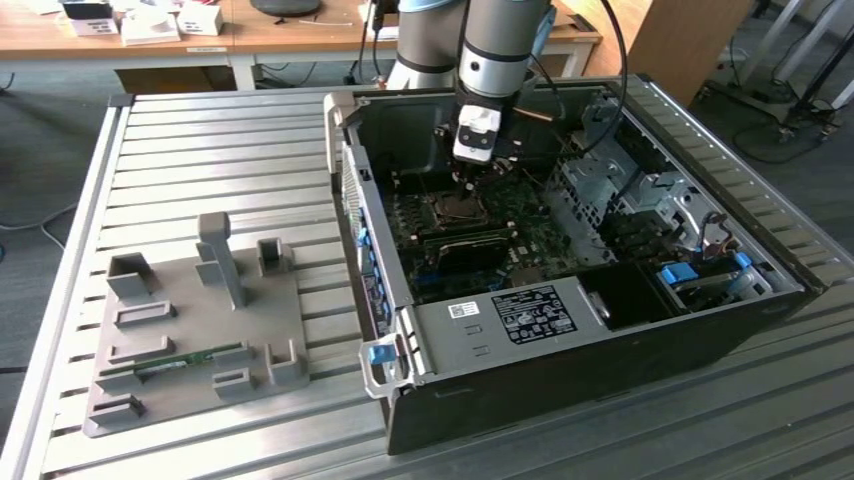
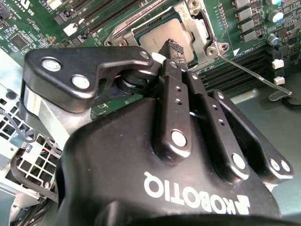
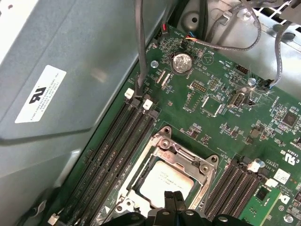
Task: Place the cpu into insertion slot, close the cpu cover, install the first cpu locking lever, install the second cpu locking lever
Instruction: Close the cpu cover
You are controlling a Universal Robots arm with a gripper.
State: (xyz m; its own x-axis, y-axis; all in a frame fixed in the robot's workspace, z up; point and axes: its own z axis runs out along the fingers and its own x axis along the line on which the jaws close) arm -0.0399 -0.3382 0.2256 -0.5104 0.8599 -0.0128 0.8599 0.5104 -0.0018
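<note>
The cpu (image 3: 162,181) lies flat in the insertion slot (image 1: 463,207) on the green board, its silver-grey top showing in both wrist views (image 2: 153,40). The cpu cover (image 3: 186,157) lies down around it as a silvery frame (image 2: 200,33). My gripper (image 3: 174,201) stands just above the chip's edge, its two black fingertips (image 2: 173,47) pressed together with nothing between them. A thin metal locking lever (image 2: 249,71) sticks out from the socket's corner, slanting across the board to a hooked end. In the exterior view the gripper (image 1: 467,187) reaches down into the open computer case.
Long black memory slots (image 3: 117,150) flank the socket on both sides. The case's grey wall (image 3: 61,70) rises close by, and a grey cable (image 3: 141,47) hangs down beside it. A grey fixture plate (image 1: 200,330) holding a memory stick lies on the slatted table at the exterior view's left.
</note>
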